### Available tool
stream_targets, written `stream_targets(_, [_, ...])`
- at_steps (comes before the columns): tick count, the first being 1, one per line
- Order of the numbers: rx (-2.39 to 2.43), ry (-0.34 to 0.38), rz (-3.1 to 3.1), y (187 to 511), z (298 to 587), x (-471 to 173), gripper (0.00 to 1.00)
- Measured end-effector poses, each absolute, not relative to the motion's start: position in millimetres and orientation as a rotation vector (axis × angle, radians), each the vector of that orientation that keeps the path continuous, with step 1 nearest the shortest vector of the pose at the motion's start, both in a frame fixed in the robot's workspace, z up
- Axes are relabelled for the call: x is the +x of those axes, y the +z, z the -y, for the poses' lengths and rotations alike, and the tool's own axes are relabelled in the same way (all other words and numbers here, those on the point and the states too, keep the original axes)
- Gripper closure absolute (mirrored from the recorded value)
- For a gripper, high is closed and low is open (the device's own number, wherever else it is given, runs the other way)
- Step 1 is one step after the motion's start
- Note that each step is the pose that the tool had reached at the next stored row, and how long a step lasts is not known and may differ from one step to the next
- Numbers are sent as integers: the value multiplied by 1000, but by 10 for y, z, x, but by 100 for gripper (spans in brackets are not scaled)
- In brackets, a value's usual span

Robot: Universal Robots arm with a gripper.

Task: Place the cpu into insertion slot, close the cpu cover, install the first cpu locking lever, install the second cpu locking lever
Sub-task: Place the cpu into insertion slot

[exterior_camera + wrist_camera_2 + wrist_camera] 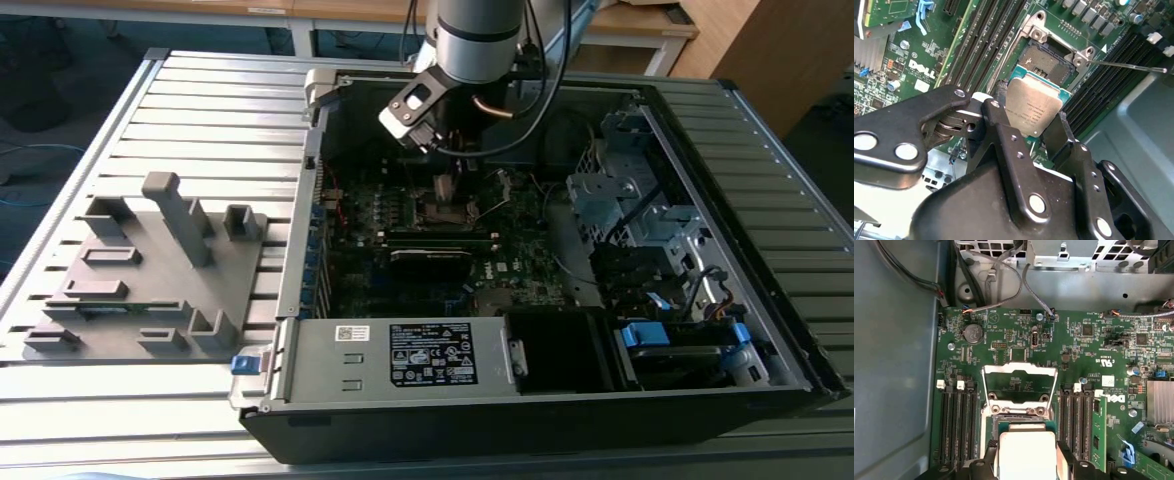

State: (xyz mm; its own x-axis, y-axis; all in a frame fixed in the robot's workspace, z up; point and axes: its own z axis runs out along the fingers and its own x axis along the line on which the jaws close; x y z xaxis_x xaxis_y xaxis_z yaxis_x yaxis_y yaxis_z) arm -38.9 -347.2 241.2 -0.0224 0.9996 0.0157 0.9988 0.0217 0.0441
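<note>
Fingers (1004,135) pinch the cpu (1034,105) by two opposite edges, metal top up, prob. so its underside stays free for seating. Chip hangs just over the insertion slot (1050,56), not yet in it. Slot sits mid-motherboard (1094,340), btwn the memory-slot banks (956,425). The cpu cover (1019,371) stands swung up at the slot's edge away from the fingers, w/ a thin lever rod (1129,65) out sideways, so the recess is open.

cpu (1033,107): silver-grey square lid, green edge, clamped in gripper (1030,127), tilted, hanging just above near edge of slot, not seated. slot (1050,56): dark square recess, silver rim, bare. cover (1020,384): silver windowed frame, looks swung up open beside slot.
</note>
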Motion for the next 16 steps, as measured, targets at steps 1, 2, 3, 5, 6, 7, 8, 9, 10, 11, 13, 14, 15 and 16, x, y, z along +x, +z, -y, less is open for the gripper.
stream_targets(1, [2180, 70, -2229, 2401, 3472, -394, 46])
stream_targets(2, [2178, 75, -2228, 2390, 3472, -400, 46])
stream_targets(3, [2177, 77, -2226, 2383, 3472, -408, 46])
stream_targets(5, [2176, 75, -2226, 2372, 3469, -424, 46])
stream_targets(6, [2176, 74, -2226, 2368, 3460, -437, 46])
stream_targets(7, [2175, 74, -2225, 2363, 3449, -446, 46])
stream_targets(8, [2175, 72, -2224, 2355, 3440, -449, 46])
stream_targets(9, [2174, 71, -2224, 2344, 3430, -449, 46])
stream_targets(10, [2173, 68, -2223, 2327, 3421, -449, 46])
stream_targets(11, [2172, 67, -2222, 2311, 3411, -449, 46])
stream_targets(13, [2172, 66, -2222, 2300, 3400, -449, 46])
stream_targets(14, [2172, 66, -2222, 2300, 3400, -449, 46])
stream_targets(15, [2172, 66, -2222, 2300, 3400, -449, 46])
stream_targets(16, [2172, 66, -2222, 2300, 3400, -449, 46])
